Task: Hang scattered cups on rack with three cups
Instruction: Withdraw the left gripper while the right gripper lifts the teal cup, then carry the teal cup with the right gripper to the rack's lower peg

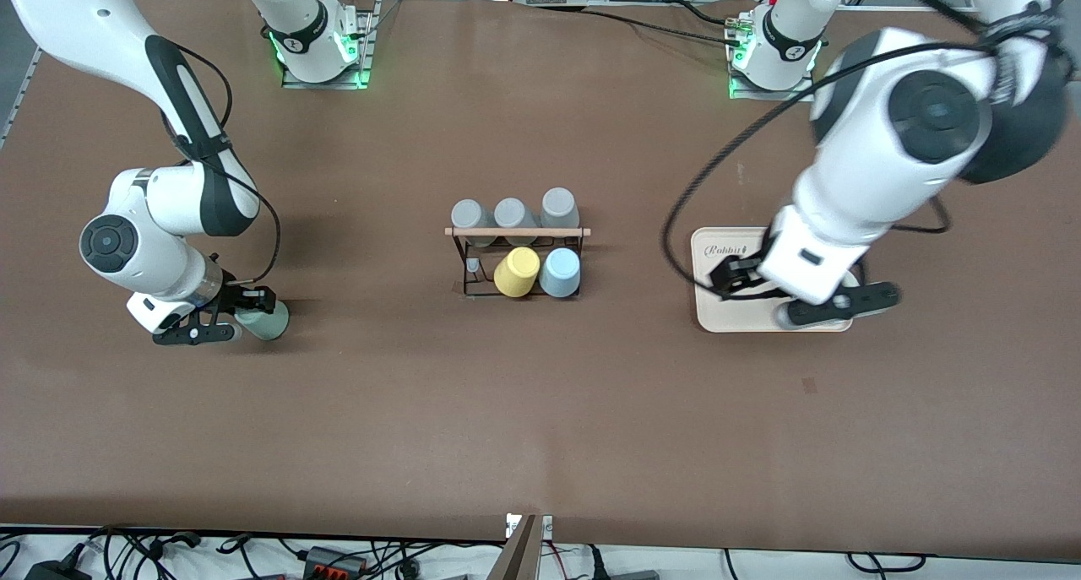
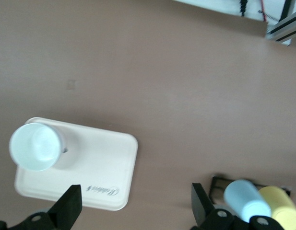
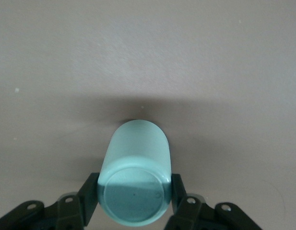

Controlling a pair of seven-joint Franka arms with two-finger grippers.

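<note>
At mid-height in the front view, at the right arm's end of the surface, the right tool (image 1: 221, 317) is pinching the mint-green cup (image 1: 263, 319). In the right wrist view a finger presses each flank of the cup (image 3: 136, 179) close to its base.
- Cup attitude: upside down. Long axis in line with the tool's reach, closed base toward the wrist, mouth pointing down at the surface.
- Cannot tell whether it is resting on the surface or just clear of it.

Key relation: the rack (image 1: 517, 232) stands at frame centre, well apart from this tool, off the line the cup's mouth points. The right arm is the one carrying a cup.

Rack contents:
- Upper row: three grey cups (image 1: 512, 214).
- Lower row: yellow cup (image 1: 516, 273) beside a light blue cup (image 1: 560, 273).
- One bare peg (image 1: 473, 266) at the right arm's end of the lower row. Judgement: this is the likely target, and the mouth must be turned to face it.

Left tool (image 1: 802, 297), spread and gripping nothing, is over the cream tray (image 1: 718, 314) at mid-height toward the left arm's end. On the tray (image 2: 109, 158) a pale blue cup (image 2: 35, 146) stands upright, mouth up, apart from the fingers (image 2: 68, 206).
</note>
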